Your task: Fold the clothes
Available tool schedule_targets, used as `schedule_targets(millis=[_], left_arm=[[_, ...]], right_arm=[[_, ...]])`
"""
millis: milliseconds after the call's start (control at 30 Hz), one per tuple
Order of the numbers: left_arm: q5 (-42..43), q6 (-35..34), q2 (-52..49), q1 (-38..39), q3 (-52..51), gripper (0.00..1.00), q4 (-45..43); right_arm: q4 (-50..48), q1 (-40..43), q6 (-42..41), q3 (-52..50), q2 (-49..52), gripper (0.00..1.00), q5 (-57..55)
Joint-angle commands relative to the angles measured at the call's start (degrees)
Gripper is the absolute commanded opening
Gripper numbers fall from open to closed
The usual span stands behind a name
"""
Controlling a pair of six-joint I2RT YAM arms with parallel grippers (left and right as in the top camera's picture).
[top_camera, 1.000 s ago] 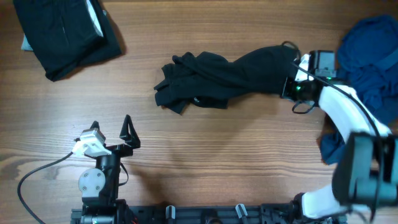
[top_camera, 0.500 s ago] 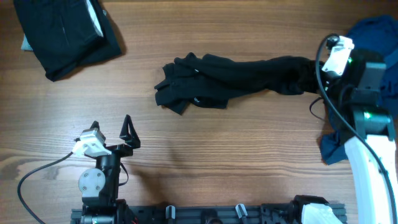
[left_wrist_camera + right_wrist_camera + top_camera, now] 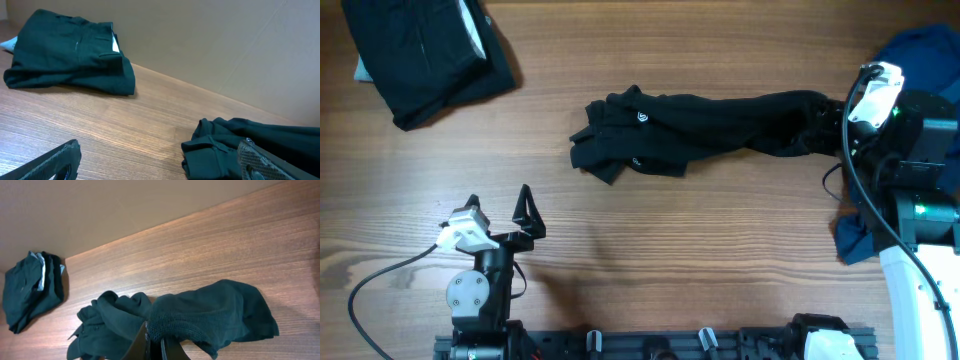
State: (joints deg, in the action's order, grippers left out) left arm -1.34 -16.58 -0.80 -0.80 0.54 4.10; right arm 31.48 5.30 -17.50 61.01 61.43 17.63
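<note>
Clamping one end of the black shirt (image 3: 720, 125), the right pincer (image 3: 156, 344) has its two fingers pressed together on a bunched fold of cloth, which its own wrist view shows plainly. From that grip the shirt runs away from the right pincer in a long, loosely twisted band across the tabletop (image 3: 720, 250). It ends in a crumpled heap well apart from the pincer, out toward the middle of the wood. A small white round logo (image 3: 642, 117) shows on that far, crumpled part. The held end is raised well off the wood.

Just behind the right pincer, on the side away from the shirt, lies a pile of blue clothes (image 3: 920, 70). One corner of blue cloth (image 3: 853, 240) shows beside the arm, nearer the robot's base.

The left pincer (image 3: 500, 210) stands with its fingers spread wide apart and nothing between them, well above bare wood. The crumpled end of the shirt lies ahead of it and off to its right, near but not touching. A folded dark garment (image 3: 420, 55) sits ahead of the left pincer and off to its left, well apart from it and farthest of all from the right pincer.
</note>
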Motion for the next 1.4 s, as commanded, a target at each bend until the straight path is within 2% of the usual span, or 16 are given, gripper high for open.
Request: schedule_targets(millis=[0, 200, 467, 633, 967, 1133, 1233, 1367], left_arm=[[0.7, 1.2, 0.4, 0.3, -0.2, 1.0, 0.0], [0.7, 1.2, 0.4, 0.3, -0.2, 1.0, 0.0], [0.7, 1.0, 0.4, 0.3, -0.2, 1.0, -0.6], [13.1, -1.0, 0.4, 0.3, -0.2, 1.0, -2.7], [33.4, -0.3, 0.4, 0.3, -0.2, 1.0, -13.4], [41.1, -0.4, 0.4, 0.3, -0.2, 1.0, -12.9], [42.5, -0.6, 0.2, 0.3, -0.2, 1.0, -12.9], [42.5, -0.6, -0.1, 0.3, -0.2, 1.0, -12.9]], right_arm=[[-0.2, -0.1, -2.9, 1.0, -0.6, 0.04, 0.9], [0.6, -0.1, -3.6, 1.6, -3.4, 0.04, 1.8], [5.2, -0.1, -2.6, 9.1, -8.5, 0.04, 1.8], [6.4, -0.1, -2.7, 9.9, -10.1, 0.04, 4.3], [1.6, -0.1, -5.6, 10.7, -12.6, 0.04, 20.3], [1.5, -0.1, -8.1, 10.7, -12.4, 0.04, 19.7], [0.5, -0.1, -8.2, 10.7, -12.4, 0.04, 18.8], [2.5, -0.1, -7.9, 10.7, -12.3, 0.04, 6.2]])
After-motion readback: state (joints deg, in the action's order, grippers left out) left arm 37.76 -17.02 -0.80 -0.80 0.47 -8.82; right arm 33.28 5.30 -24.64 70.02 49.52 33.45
